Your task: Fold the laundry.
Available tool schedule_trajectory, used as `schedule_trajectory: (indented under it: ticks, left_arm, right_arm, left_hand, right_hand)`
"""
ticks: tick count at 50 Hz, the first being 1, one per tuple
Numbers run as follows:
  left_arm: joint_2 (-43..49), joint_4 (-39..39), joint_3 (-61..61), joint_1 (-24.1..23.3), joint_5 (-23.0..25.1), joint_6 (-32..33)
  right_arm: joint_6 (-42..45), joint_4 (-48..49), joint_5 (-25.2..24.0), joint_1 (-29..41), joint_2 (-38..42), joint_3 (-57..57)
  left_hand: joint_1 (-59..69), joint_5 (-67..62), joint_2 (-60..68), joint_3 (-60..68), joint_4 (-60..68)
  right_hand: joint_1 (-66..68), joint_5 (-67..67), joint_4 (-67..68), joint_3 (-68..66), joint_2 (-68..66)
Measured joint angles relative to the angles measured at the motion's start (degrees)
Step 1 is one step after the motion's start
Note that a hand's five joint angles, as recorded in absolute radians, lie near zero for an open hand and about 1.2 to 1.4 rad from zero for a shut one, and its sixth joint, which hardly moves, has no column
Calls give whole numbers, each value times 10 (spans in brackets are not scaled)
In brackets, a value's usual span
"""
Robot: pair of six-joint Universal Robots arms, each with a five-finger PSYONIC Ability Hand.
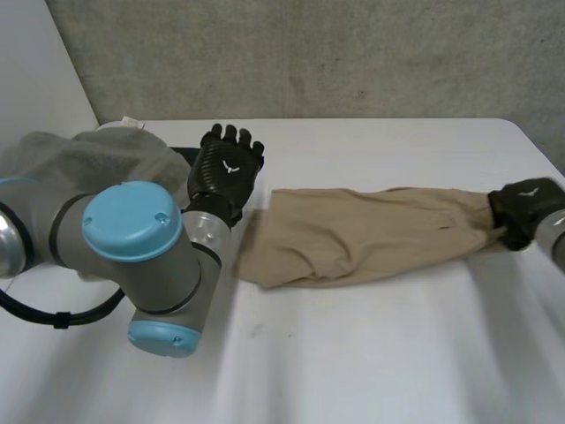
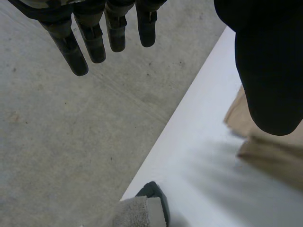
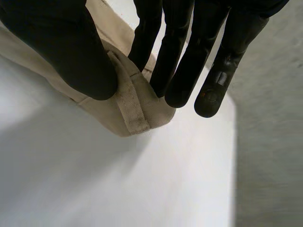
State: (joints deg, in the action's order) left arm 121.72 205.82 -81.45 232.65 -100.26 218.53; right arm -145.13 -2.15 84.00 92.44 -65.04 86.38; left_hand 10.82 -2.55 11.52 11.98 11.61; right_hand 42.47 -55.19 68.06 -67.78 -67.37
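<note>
A tan garment [image 1: 371, 234] lies stretched out across the middle of the white table [image 1: 397, 353]. My right hand [image 1: 525, 208] is at its right end. In the right wrist view the right hand [image 3: 61, 47] pinches a hemmed corner of the tan garment [image 3: 132, 109] between thumb and fingers. My left hand [image 1: 228, 168] is raised off the table just beyond the garment's left end, fingers straight and holding nothing. In the left wrist view the left hand [image 2: 270, 71] hangs over the table's far edge, with the garment's end [image 2: 270, 151] under the thumb.
A heap of grey cloth [image 1: 88, 159] lies at the back left of the table, partly behind my left arm, with a dark item [image 1: 185, 156] beside it. The heap's corner [image 2: 137, 213] reaches the table edge. A concrete floor shows beyond the table.
</note>
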Motion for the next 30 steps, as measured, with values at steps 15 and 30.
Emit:
schedule_trajectory:
  ticks: [15, 30]
  left_arm:
    - [-52, -2, -40, 3, 0, -26]
    - [-68, -6, -37, 12, -25, -53]
  right_arm:
    - [226, 118, -58, 169, -4, -59]
    - [173, 151, -216, 328, 108, -91]
  left_hand:
    - [0, 0, 0, 0, 0]
    - [0, 0, 0, 0, 0]
  right_hand:
    - [0, -13, 0, 0, 0]
    - [-306, 492, -526, 526, 528]
